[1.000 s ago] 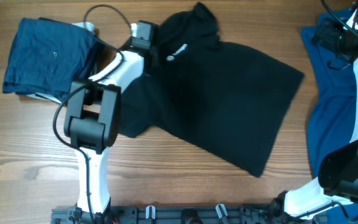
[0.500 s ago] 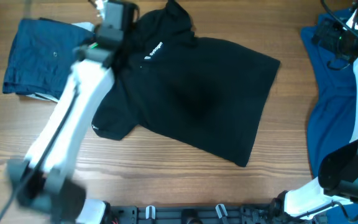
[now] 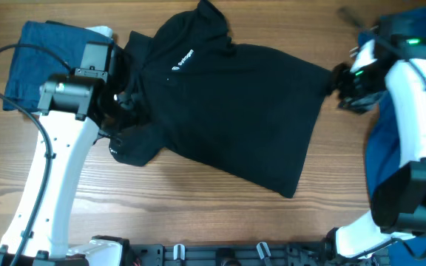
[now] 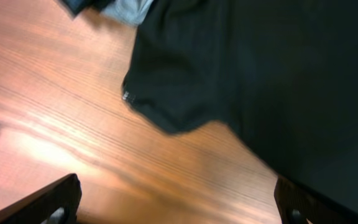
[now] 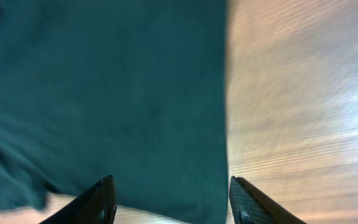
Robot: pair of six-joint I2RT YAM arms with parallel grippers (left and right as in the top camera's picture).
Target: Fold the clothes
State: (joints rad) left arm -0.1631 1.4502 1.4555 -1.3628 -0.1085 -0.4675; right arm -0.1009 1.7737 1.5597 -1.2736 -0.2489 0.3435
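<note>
Across the middle of the worktop (image 3: 198, 214) the black T-shirt (image 3: 235, 111) lies spread on a slant, collar up-left, hem low-right. The left end effector (image 4: 176, 198) hovers with fingers wide apart above the loose sleeve (image 3: 133, 144). The right end effector (image 5: 173, 200), about half open, hangs over the hem edge near its upper corner (image 3: 322, 75). I'd say each should pinch right at the fabric's edge. Bare wood in front leaves room, but the navy pile (image 3: 50, 63) and blue shirt (image 3: 381, 159) crowd both flanks.

Robot lab bench: wooden table (image 3: 213, 214)
</note>
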